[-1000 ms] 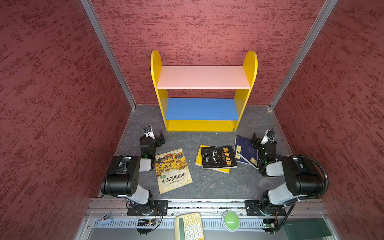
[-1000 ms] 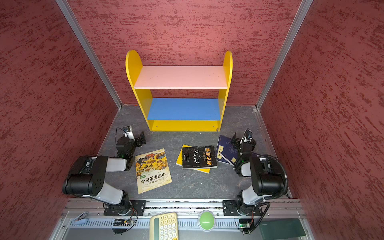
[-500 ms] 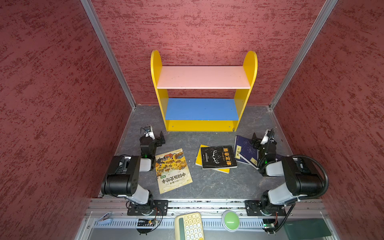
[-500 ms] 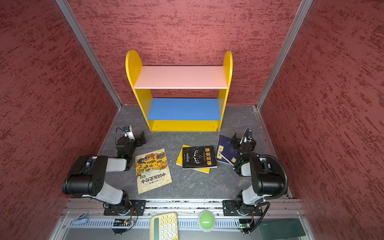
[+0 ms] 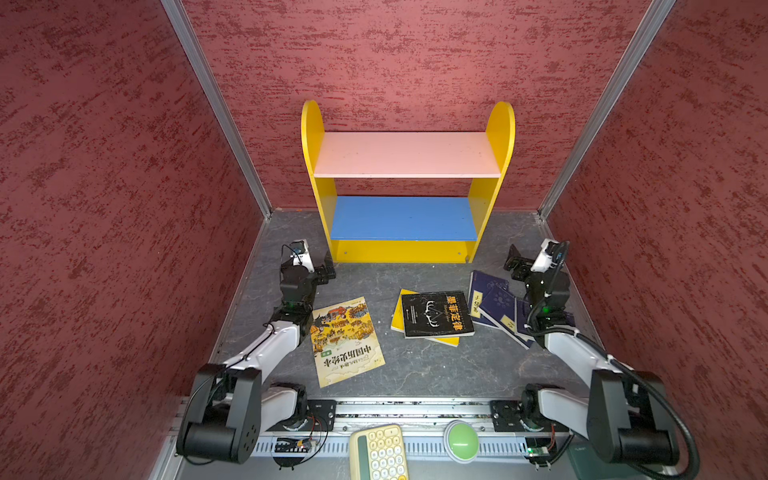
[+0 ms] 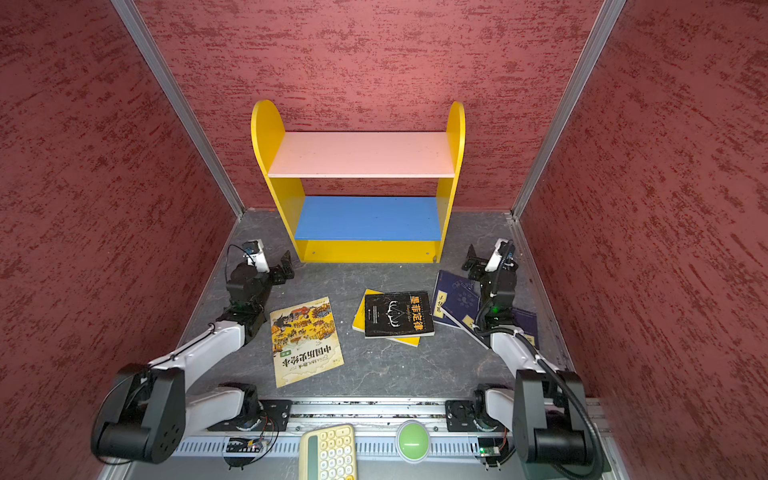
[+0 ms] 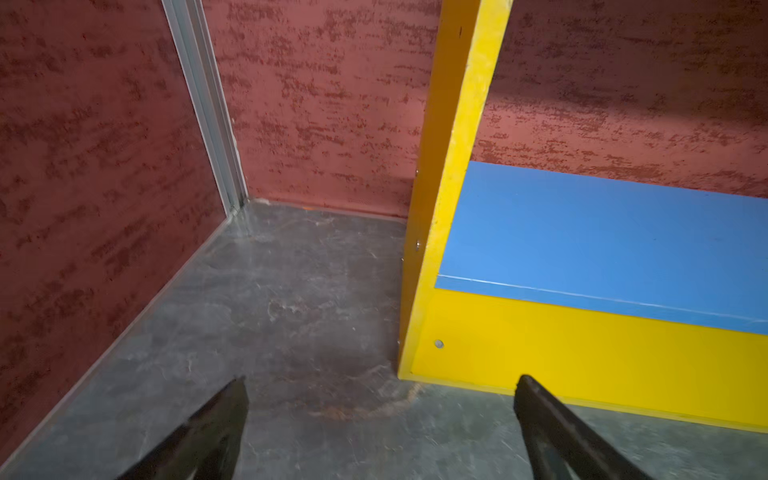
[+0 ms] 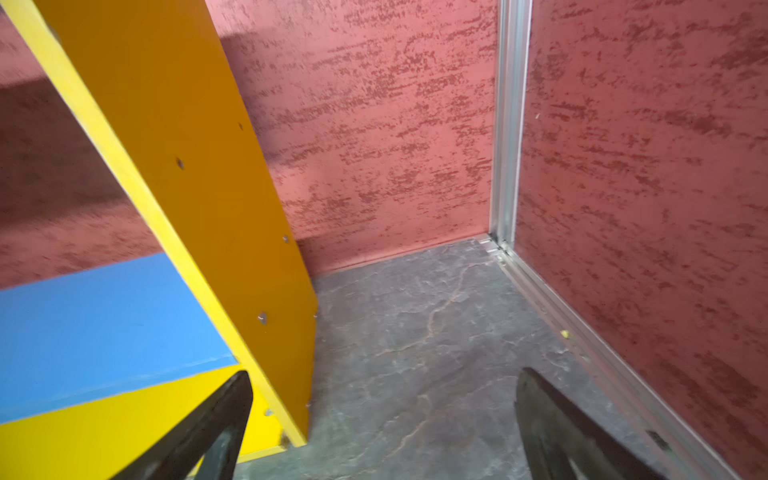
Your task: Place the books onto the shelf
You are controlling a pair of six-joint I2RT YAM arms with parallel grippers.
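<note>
Gaping well above the table: left gripper (image 5: 327,271), right gripper (image 5: 514,262)

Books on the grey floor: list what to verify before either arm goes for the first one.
1. Left gripper open and empty: ok.
2. Right gripper open and empty: ok.
3. Yellow-sided wooden shelf, pale pink upper board and blue lower board bare: ok.
4. Large yellow-cream illustrated book lies flat, apart from the others: ok.
5. Yellow book free to lift: not ok, black book with orange characters lies on it.
6. Navy books stacking order: cannot tell, right arm hides part of them.
</note>
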